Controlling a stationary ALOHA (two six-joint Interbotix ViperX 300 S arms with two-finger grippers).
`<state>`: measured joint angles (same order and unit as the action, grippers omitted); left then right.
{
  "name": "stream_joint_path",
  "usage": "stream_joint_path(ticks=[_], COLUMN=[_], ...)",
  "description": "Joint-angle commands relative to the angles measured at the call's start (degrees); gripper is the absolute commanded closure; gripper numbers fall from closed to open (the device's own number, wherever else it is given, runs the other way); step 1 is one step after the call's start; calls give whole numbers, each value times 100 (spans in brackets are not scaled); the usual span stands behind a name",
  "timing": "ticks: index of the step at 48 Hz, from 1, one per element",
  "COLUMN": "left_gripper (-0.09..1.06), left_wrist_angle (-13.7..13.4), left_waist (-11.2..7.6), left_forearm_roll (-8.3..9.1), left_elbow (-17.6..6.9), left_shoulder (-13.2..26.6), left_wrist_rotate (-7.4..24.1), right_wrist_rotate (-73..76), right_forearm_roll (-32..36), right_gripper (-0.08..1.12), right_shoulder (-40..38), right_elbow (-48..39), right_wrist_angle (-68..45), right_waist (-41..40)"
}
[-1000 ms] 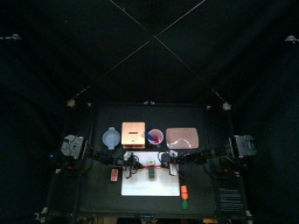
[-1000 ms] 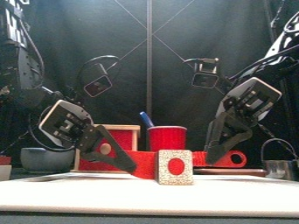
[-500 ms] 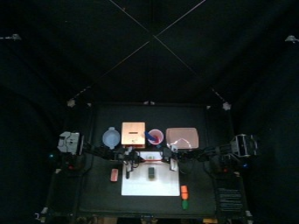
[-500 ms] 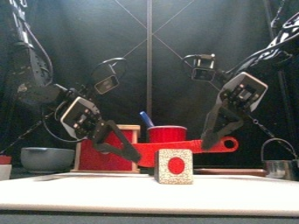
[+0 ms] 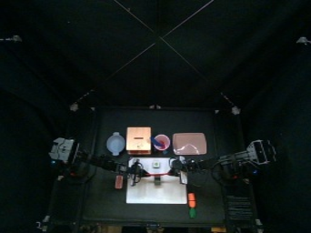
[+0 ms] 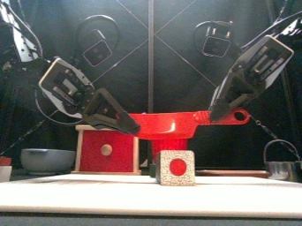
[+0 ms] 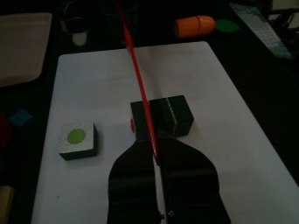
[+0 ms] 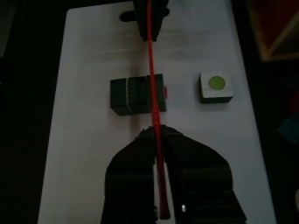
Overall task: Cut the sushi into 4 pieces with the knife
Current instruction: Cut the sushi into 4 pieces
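- My left gripper has its fingers pressed together on one end of the red knife. My right gripper pinches the other end the same way, so the blade hangs level between my two sets of fingers.
- The sushi roll sits on the white cutting board, below the knife and about midway between my two grips. The blade is clear above it and neither set of fingers touches it.
- A loose piece lies on the board apart from the roll, off to one side of the line between my fingers, with its end face up.
- I judge that one slice is off and I am between cuts, with the knife lifted and being lined up for the next one.
- From my wrists the blade shows as a thin red line crossing the roll, roughly parallel to the seam between its blocks. With the knife raised, I cannot be sure which seam it hangs over, or whether two or three blocks remain joined.
- The next move calls for sliding both grips sideways together until the edge sits over a seam, then pressing straight down with both ends level.
- If one grip leads, the blade would likely tilt and shove the roll instead of parting it.
- The wooden box stands beyond my left fingers, out of the way.
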<state>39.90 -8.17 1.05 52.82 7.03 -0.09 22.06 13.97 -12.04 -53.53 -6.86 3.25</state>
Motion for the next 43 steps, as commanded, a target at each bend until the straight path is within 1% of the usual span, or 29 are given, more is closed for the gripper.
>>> stream_joint_path(ticks=[1,7,20,27,31,38,43], left_gripper=[79,79,79,79,79,79,79], left_wrist_angle=[70,70,70,62,53,9,9], left_waist=[-88,-123,-167,-167,-185,-193,-211], left_forearm_roll=[-79,-123,-123,-132,-176,-308,-352], left_elbow=[-176,-193,-176,-176,-167,-193,-202], left_shoulder=[18,105,123,202,281,466,571], left_wrist_rotate=[9,9,-9,-18,-18,-18,-18], right_wrist_rotate=[9,9,9,18,18,18,18], right_forearm_roll=[-53,-62,-105,-114,-132,-193,-229], right_gripper=[87,87,87,87,87,87,87], right_shoulder=[-44,62,308,387,422,492,571], right_elbow=[79,79,114,123,132,132,141], right_wrist_angle=[-97,-114,-123,-123,-123,-141,-176], right_waist=[-44,-35,-18,-9,18,26,35])
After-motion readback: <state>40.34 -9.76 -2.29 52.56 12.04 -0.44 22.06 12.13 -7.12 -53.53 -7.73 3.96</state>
